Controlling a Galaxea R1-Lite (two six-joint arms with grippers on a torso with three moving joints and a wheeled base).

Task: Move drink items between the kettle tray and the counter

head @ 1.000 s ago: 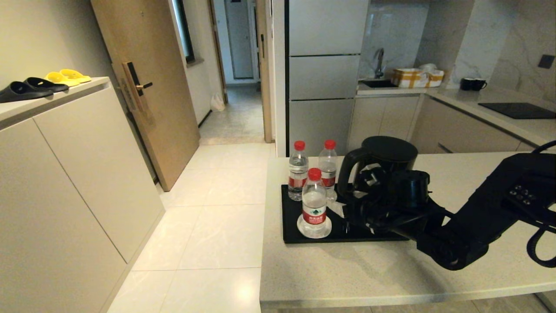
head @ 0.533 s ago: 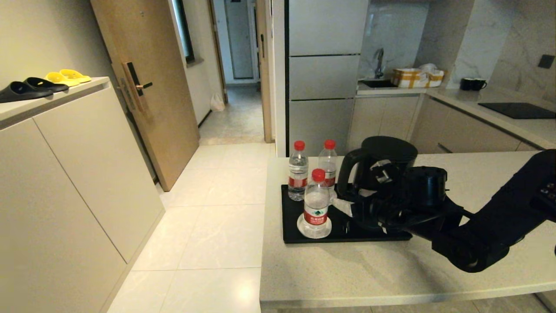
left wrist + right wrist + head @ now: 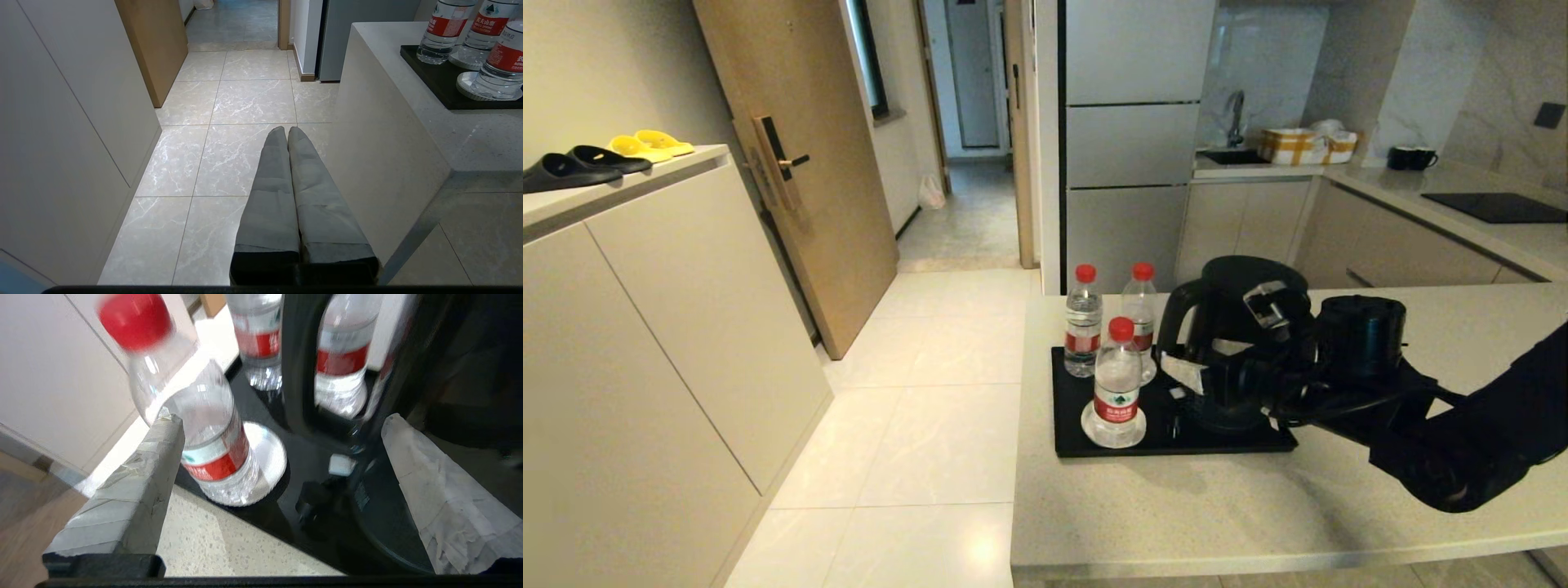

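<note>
The black kettle (image 3: 1232, 318) stands at the right end of the black kettle tray (image 3: 1072, 445) on the beige counter (image 3: 1176, 514). Three red-capped water bottles are on the tray's left part: two at the back (image 3: 1084, 331) (image 3: 1141, 322) and one in front (image 3: 1116, 384). My right gripper (image 3: 1225, 335) hovers open in front of the kettle, apart from the front bottle (image 3: 208, 437). Nothing is between its taped fingers (image 3: 139, 486), which frame the kettle handle (image 3: 296, 367). My left gripper (image 3: 287, 132) hangs shut and empty low beside the counter, over the floor.
A white saucer (image 3: 1134, 429) lies under the front bottle, and another under a back bottle. To the left are the tiled floor (image 3: 931, 425) and a cream cabinet with slippers (image 3: 605, 159). Far right are a hob (image 3: 1494, 207) and black mugs (image 3: 1413, 158).
My right gripper has drawn back to the right and upward, away from the front bottle and across the kettle. The front bottle stands free on its saucer.
</note>
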